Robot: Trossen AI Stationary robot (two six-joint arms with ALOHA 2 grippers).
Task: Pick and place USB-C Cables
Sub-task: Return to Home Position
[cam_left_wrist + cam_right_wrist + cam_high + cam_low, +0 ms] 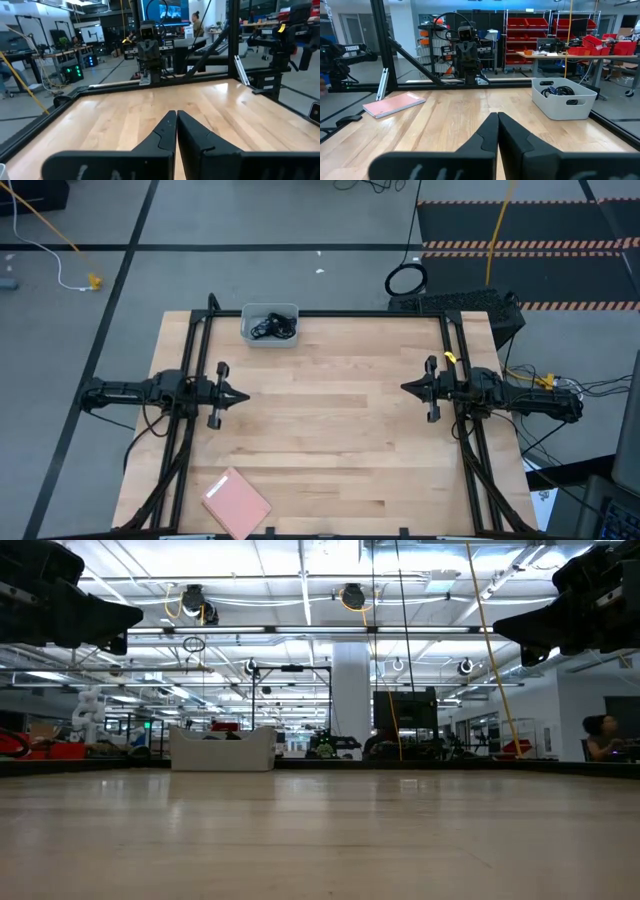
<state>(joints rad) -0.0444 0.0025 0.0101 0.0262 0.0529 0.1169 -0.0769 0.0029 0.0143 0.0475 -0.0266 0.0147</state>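
Observation:
The USB-C cables point(272, 328) lie coiled inside a small grey bin point(270, 337) at the table's far edge; in the right wrist view dark coils point(559, 91) show over the bin's rim point(563, 102). Their colours cannot be told apart. My left gripper point(243, 395) hovers shut over the table's left side, pointing right. My right gripper point(406, 388) hovers shut over the right side, pointing left. In each wrist view the fingertips, left point(176, 114) and right point(497, 116), are closed together above bare wood.
A pink rectangular pad point(236, 502) lies near the table's near edge, left of centre, also seen in the right wrist view point(394, 104). A black hoop point(405, 280) and yellow cord point(497, 230) show beyond the table. Bare wood spans between the grippers.

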